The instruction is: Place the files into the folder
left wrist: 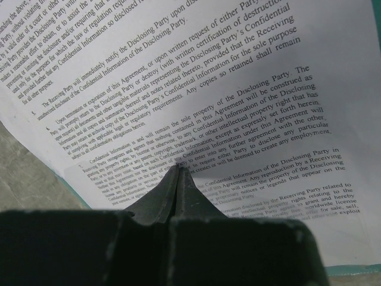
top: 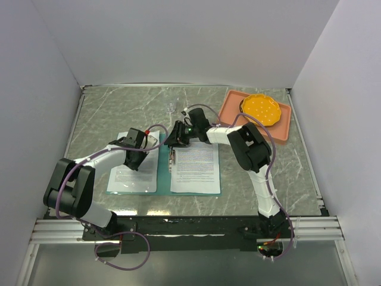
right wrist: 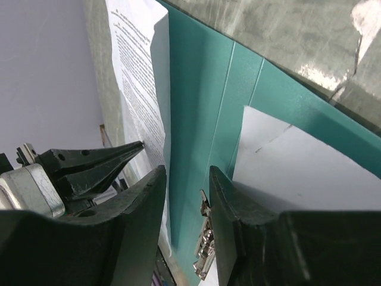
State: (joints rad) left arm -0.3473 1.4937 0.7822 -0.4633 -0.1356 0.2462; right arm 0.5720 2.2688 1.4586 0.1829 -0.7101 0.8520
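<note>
The thin teal-green flat folder (top: 164, 179) lay open on the grey marbled table (top: 107, 113), low and left of centre in the top view. We saw both files inside its outline. One white printed paper sheet (top: 132, 177) rested on the left half and the other white printed sheet (top: 195, 170) on the right half, with the teal spine bare between them. A salmon-pink rectangular tray (top: 232, 113) sat at the upper right, well apart from the folder, with a round orange plate (top: 261, 109) in it.

The left gripper (left wrist: 178, 171) stood on the left sheet with its two dark fingers pressed together to a single point on the print. We saw nothing between them. The right gripper (right wrist: 186, 173) hovered over the top of the spine, fingers parted and gripping nothing, the teal fold showing in the gap. Just beneath it, at the bottom of the right wrist frame, lay the small shiny metal clip (right wrist: 203, 253) on the spine.
</note>
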